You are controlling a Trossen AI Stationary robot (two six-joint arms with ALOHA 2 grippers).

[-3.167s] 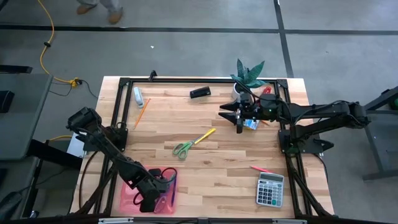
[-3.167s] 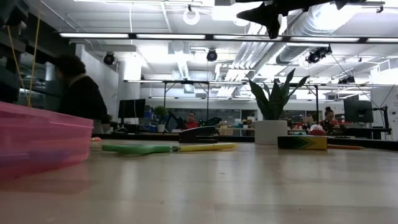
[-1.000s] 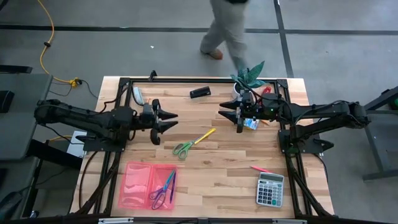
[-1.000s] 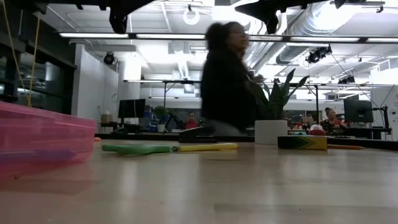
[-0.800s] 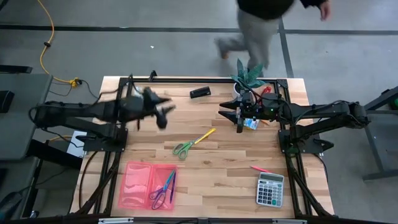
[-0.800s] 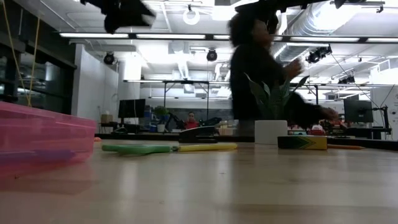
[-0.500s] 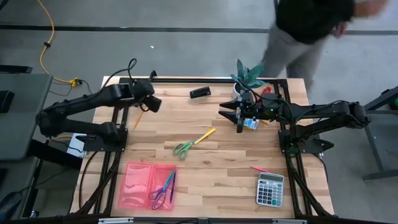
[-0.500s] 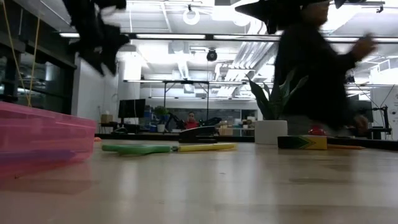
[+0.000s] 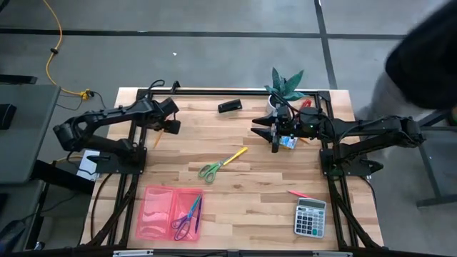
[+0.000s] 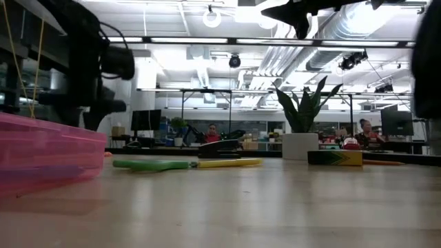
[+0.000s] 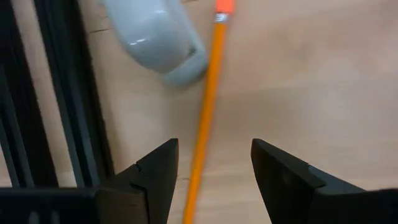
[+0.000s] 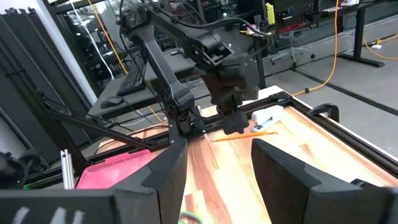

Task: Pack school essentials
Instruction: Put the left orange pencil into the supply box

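The orange pencil [image 11: 204,130] runs off the left wrist view at both ends; the grey object [image 11: 155,34] beside it is cut off, unidentifiable. A blurred person [image 9: 428,61] crosses the corner.

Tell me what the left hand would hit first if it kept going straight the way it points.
Most likely the orange pencil on the table; it lies between the open left hand fingers.

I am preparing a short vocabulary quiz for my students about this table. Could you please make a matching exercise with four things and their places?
Things:
1. purple scissors
2. green scissors
3. orange pencil
4. calculator

Places:
A. between the open fingers of the left gripper
B. table corner by the right arm's base
C. inside the pink tray
D. middle of the table

Pairs: 1-C, 2-D, 3-A, 4-B
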